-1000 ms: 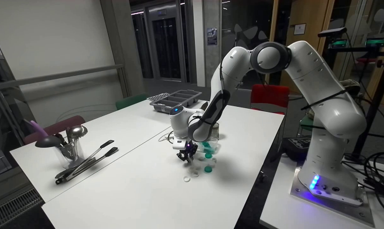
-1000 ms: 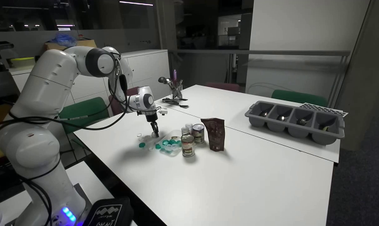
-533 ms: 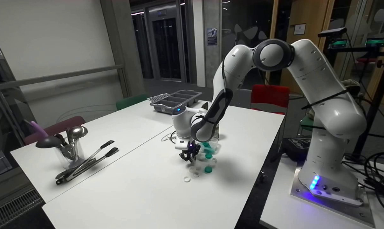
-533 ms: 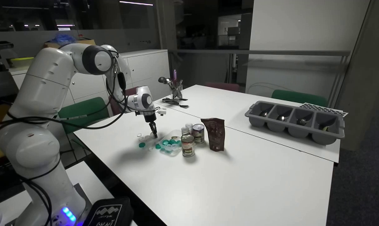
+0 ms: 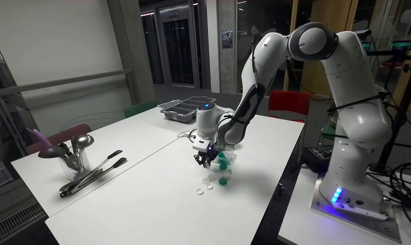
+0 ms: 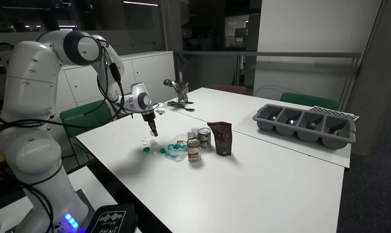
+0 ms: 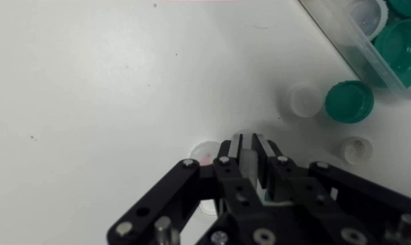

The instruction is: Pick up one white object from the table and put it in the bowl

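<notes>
Your fingers are closed in a pinch above the bench. Nearby sits the clear tub, likely your bowl since it gathers green caps; in that pinch is one white cap, held aloft presumably to pass over the tub.

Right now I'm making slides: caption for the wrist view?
End effector gripping a white object above the table, a loose green cap to the right.
</notes>
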Action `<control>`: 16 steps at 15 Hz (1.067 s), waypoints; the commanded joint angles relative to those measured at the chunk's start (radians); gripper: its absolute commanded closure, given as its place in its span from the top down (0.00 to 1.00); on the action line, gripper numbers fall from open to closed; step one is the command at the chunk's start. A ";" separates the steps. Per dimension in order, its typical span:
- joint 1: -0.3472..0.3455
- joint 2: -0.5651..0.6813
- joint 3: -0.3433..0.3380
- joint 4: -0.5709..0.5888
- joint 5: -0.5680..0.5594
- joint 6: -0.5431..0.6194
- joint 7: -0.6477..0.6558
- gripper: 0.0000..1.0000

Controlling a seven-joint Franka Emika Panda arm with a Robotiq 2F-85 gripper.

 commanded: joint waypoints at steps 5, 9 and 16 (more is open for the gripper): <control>-0.141 -0.204 0.054 -0.261 0.236 0.264 0.065 0.03; -0.060 -0.276 -0.096 -0.323 0.151 0.371 0.269 0.03; 0.051 -0.310 -0.313 -0.265 -0.039 0.215 0.737 0.03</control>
